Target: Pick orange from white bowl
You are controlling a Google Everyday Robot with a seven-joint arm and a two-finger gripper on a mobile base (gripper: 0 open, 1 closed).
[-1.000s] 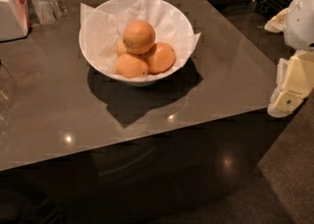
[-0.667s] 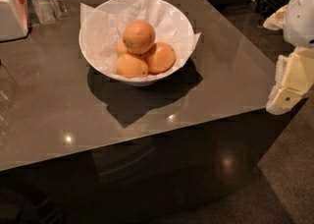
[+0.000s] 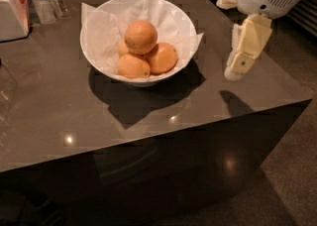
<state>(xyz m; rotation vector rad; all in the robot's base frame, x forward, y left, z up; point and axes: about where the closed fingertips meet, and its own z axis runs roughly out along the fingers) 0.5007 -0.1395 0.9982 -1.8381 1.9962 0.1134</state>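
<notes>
Large round dull-orange orange [image 3: 141, 36] stacked atop smaller oval orange fruits [image 3: 133, 66], one mostly hidden, in paper-lined glossy white bowl [image 3: 101, 69]. Cream gripper [image 3: 235, 69] held right of bowl; jaws fully open.

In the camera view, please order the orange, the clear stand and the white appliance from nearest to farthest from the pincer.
The pincer hangs above the table, right side.
1. orange, in the white bowl.
2. clear stand, back left.
3. white appliance, far left.

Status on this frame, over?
Gripper right of white bowl, apart from it. Orange tops the smaller fruits, untouched. Paper corner juts toward gripper.
</notes>
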